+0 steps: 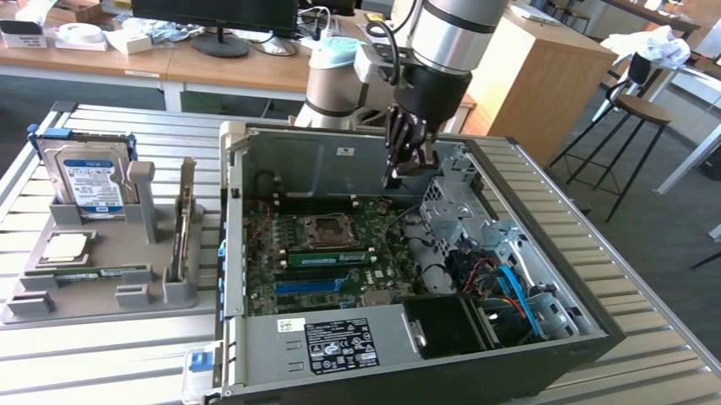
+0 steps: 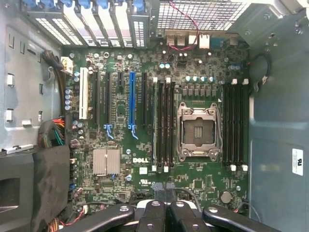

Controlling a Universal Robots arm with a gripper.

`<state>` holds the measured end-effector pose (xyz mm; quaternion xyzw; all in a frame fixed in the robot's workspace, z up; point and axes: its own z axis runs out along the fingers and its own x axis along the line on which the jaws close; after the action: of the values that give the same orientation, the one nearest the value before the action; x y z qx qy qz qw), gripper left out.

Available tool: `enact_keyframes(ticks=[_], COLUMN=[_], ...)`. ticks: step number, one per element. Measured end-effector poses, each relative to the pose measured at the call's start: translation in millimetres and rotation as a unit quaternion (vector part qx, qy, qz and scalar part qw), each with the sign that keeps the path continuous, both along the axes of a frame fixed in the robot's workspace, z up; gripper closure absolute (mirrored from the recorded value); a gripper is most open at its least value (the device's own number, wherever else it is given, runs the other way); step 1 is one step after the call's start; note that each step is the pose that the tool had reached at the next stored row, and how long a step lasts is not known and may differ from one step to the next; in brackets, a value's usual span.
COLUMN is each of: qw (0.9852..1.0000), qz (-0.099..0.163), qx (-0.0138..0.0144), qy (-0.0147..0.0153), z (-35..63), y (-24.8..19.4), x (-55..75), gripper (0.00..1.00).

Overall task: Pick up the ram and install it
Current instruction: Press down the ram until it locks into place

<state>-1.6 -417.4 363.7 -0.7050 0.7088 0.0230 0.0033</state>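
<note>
While the tool (image 1: 397,177) hung closed and empty over the case (image 1: 327,152), the ram (image 1: 187,215) stood on edge well to the exterior view's left, long axis left-to-right.

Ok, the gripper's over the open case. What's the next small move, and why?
Probably raise the gripper straight up, clear of the case. Its fingers are shut with nothing between them, it hangs over the motherboard, and the ram stands on edge in the grey holder at the exterior view's left, outside the case.
</note>
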Motion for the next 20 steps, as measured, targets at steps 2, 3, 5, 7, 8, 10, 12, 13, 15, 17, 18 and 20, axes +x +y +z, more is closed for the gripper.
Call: enact_keyframes(ticks=[2,3,5,7,8,10,12,13,15,17,18,20], qw=[1.0000,1.0000,1.0000,1.0000,1.0000,1.0000,1.0000,1.0000,1.0000,1.0000,1.0000,1.0000], qz=[0.000,0.000,0.000,0.000,0.000,0.000,0.000,0.000,0.000,0.000,0.000,0.000], qx=[0.0000,0.0000,0.0000,0.0000,0.0000,0.0000,0.0001,0.0001,0.0001,0.0000,0.0001,0.0000], qy=[0.0000,0.0000,0.0000,0.0000,0.0000,0.0000,0.0000,0.0000,0.0000,0.0000,0.0000,0.0000], z=[-0.7,-1.1,-1.9,-2.8,-3.2,-4.1,-4.9,-5.4,-6.4,-7.5,-8.1,-9.2], y=[0.0,0.0,0.0,0.0,0.0,0.0,0.0,0.0,0.0,0.0,0.0,0.0], x=[0.0,0.0,0.0,0.0,0.0,0.0,0.0,0.0,0.0,0.0,0.0,0.0], gripper=[0.90,0.90,0.90,0.90,0.90,0.90,0.90,0.90,0.90,0.90,0.90,0.90])
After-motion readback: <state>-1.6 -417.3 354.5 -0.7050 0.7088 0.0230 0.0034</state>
